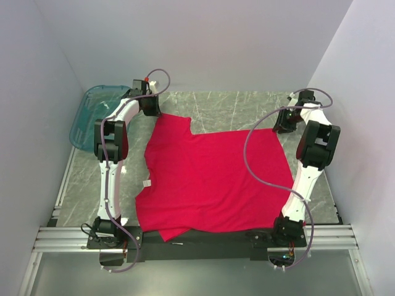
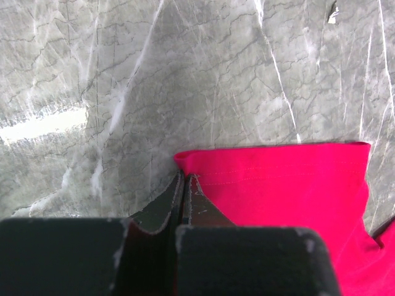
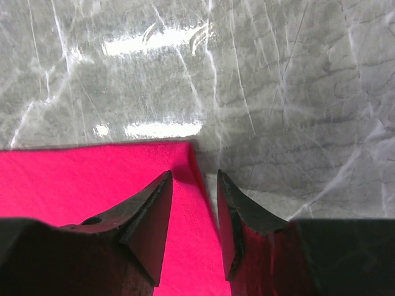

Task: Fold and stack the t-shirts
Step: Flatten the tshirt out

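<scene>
While both arms work its far edge, the t-shirt (image 1: 213, 179) lies flat mid-bench (image 1: 234, 108).
Left pincer (image 2: 184, 179), pressed together, pinches the sleeve corner at 11 o'clock; right pincer (image 3: 194, 179) stands spread astride the hem corner at 2 o'clock, probably for a joint lift. The neck label (image 1: 147, 183) points to 9 o'clock, and the long axis runs 9 to 3.

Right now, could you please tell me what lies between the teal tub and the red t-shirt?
The left arm stands between the teal tub and the red t-shirt, above the marble table; the top external view shows this.
</scene>
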